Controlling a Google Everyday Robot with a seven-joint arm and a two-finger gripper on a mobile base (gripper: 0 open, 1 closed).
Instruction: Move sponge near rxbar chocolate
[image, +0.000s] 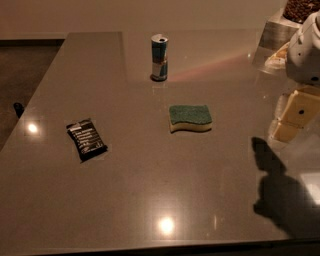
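The sponge lies flat near the middle of the table, dark green scrub side up over a pale yellow body. The rxbar chocolate, a flat black wrapper with white print, lies to the left of it, nearer the table's left edge, with a wide gap between the two. My gripper hangs above the table at the right edge of the view, to the right of the sponge and clear of it. It holds nothing that I can see.
A blue-and-silver drink can stands upright behind the sponge. Coffee beans and a metallic box sit at the back right corner. The table's left edge runs diagonally, with dark floor beyond. The arm's shadow falls at the front right.
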